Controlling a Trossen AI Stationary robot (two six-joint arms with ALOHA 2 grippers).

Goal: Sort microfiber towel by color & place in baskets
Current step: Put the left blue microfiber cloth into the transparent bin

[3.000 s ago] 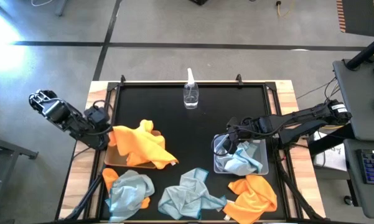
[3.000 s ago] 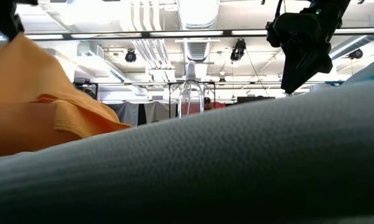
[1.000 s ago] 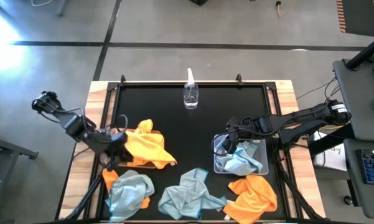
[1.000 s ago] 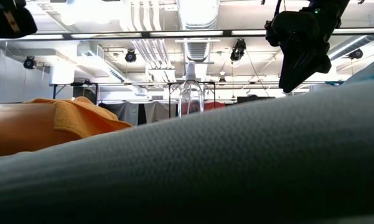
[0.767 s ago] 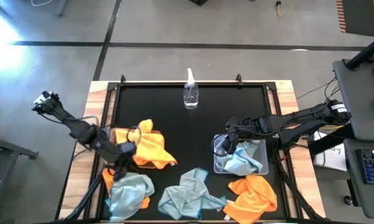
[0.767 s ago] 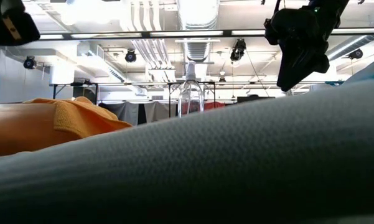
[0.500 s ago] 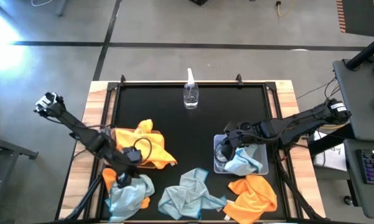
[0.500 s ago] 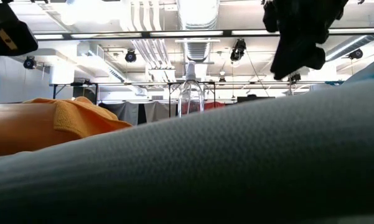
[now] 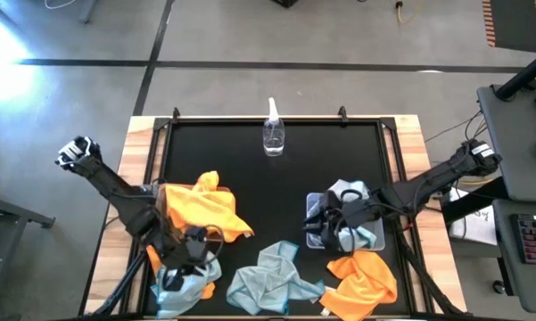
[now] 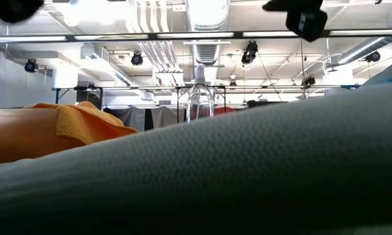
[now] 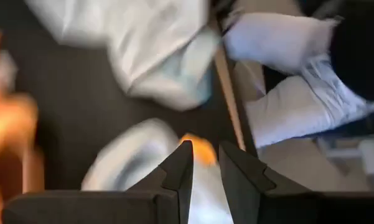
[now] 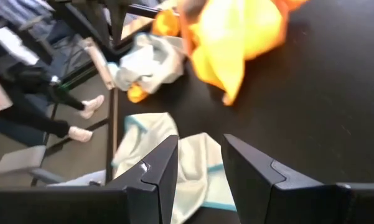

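My left gripper [image 9: 193, 259], fingers slightly apart and empty, hangs right over the blue-and-orange towel pile [image 9: 183, 278]; right gripper [image 9: 332, 234] spread, probably farther off.

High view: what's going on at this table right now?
Two arms are sorting towels by colour. The left tool is well above a blue-grey towel with orange under it at the table's near left, its fingers a little apart and holding nothing. The right tool is above the clear basket, which holds blue-grey towels, fingers apart and empty. An orange towel fills the brown basket. Another blue-grey towel and an orange one lie loose.
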